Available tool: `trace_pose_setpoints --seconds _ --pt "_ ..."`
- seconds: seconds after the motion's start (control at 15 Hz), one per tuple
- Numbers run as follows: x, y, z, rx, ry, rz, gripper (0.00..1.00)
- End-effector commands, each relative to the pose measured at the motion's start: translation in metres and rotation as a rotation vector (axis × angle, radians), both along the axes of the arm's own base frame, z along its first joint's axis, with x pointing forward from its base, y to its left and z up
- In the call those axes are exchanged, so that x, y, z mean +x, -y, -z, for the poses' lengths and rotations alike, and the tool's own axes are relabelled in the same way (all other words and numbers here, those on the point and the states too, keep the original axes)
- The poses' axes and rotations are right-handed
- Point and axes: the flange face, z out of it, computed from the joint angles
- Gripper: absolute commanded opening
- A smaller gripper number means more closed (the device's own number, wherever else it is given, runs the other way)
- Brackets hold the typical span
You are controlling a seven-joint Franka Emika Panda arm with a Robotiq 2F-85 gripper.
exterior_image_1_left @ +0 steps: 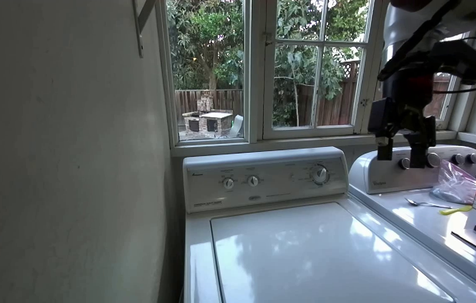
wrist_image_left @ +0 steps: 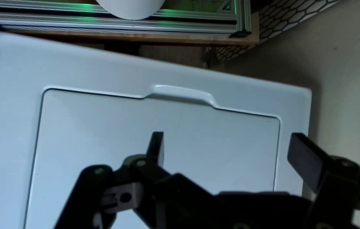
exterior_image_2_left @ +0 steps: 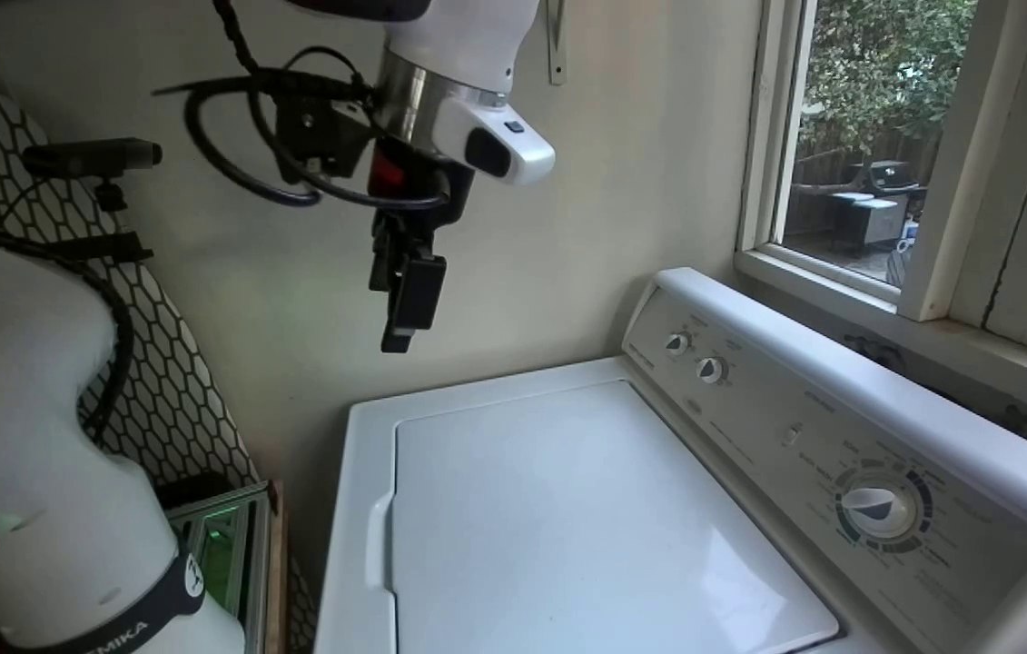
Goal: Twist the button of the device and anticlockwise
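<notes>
Two black, blocky fingers: and there they are, standing wide apart, a broad gap between the tips.
Black jointed claw: gripping nothing at all, hanging in mid-air!
Flat, glossy white lid: spread out below the claw, well apart.
Large white top-loading washer: here's the device, under the claw and reaching out past it.
Raised pale back panel: up along one edge of the washer, well away from the claw.
Two small, round white knobs: side by side on that panel.
Big round white dial: same panel, opposite end, clear of the claw.
White appliance with a curved control panel: beside the washer, beyond the claw in an exterior view.
White-framed glass windows: farther out beyond the claw, green trees showing through.
</notes>
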Motion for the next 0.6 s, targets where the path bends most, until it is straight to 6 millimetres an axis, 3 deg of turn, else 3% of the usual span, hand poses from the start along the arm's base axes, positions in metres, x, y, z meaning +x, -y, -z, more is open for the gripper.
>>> trace_pose_setpoints --seconds 0.0,0.27,0.53 --pt "0.019 -0.050 0.036 0.029 -0.012 -0.076 1.00" --pt "0.057 -0.104 0.062 0.025 0.044 -0.083 1.00" --pt "0.100 -0.142 0.081 -0.006 0.164 -0.064 1.00"
